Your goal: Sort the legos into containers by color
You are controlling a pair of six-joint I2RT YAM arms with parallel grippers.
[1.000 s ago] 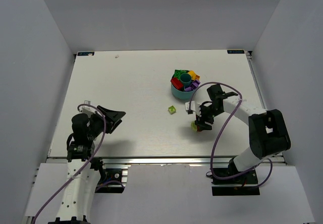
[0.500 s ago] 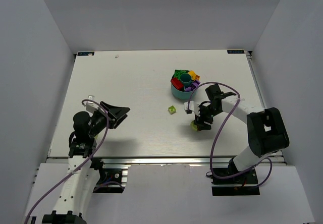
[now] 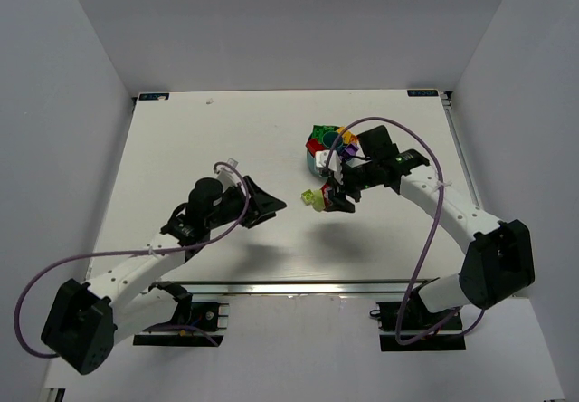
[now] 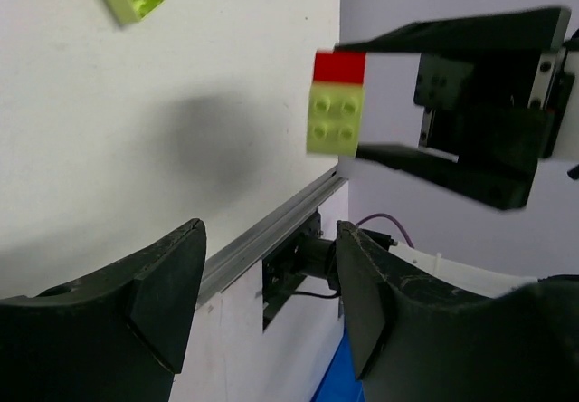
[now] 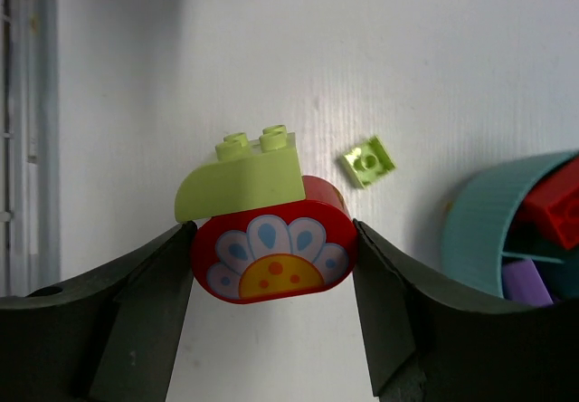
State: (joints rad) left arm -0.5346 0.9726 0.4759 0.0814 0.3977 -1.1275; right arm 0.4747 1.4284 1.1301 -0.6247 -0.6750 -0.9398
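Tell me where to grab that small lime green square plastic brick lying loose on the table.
I'd come straight down and close the jaws on two opposite side walls of the small lime green square plastic brick. It lies flat, hollow underside up, turned diagonally in the right wrist view, so rotate to match.

Left arm reaches forward, high over the table; left fingers [image 4: 158,284] spread apart, nothing between them. Right arm bends inward; right fingers [image 5: 136,311] clamp a red-and-lime lego [image 5: 271,253] between them.
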